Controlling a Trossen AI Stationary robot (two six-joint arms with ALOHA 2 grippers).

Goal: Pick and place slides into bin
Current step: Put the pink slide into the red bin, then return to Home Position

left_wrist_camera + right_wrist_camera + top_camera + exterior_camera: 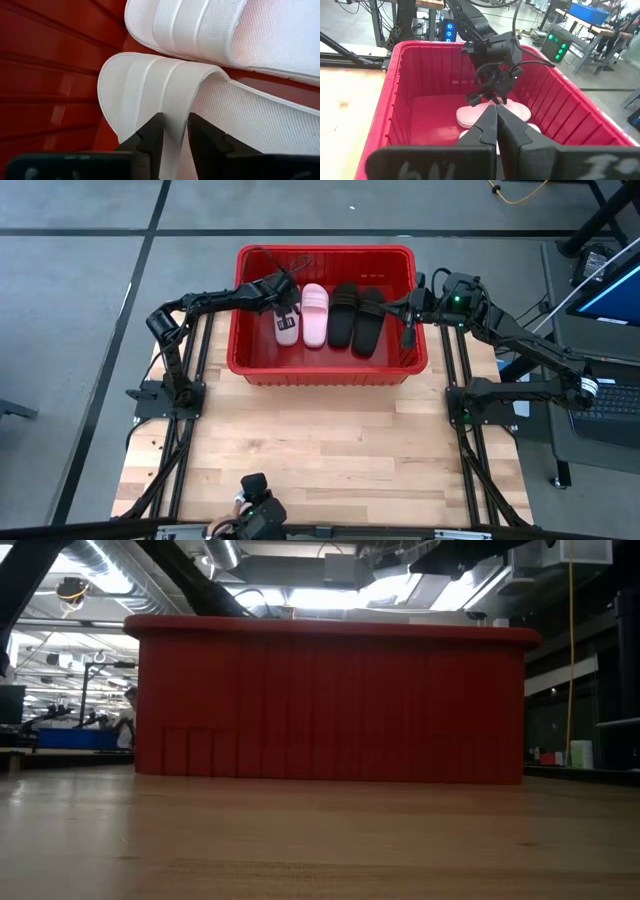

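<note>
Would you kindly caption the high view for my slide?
Four slides lie abreast in the red bin; left gripper over the leftmost pink slide, right gripper shut at the rim.

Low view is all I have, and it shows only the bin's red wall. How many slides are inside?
Observer: Four, lying side by side in the bin: two pink slides toward the left arm, two black slides toward the right arm.
Operator: Where is the left gripper?
Observer: The left gripper is down inside the bin, jaws parted on either side of the outer pink slide's strap.
Operator: And the right one?
Observer: The right gripper is shut and empty, at the bin's right end wall.
</note>
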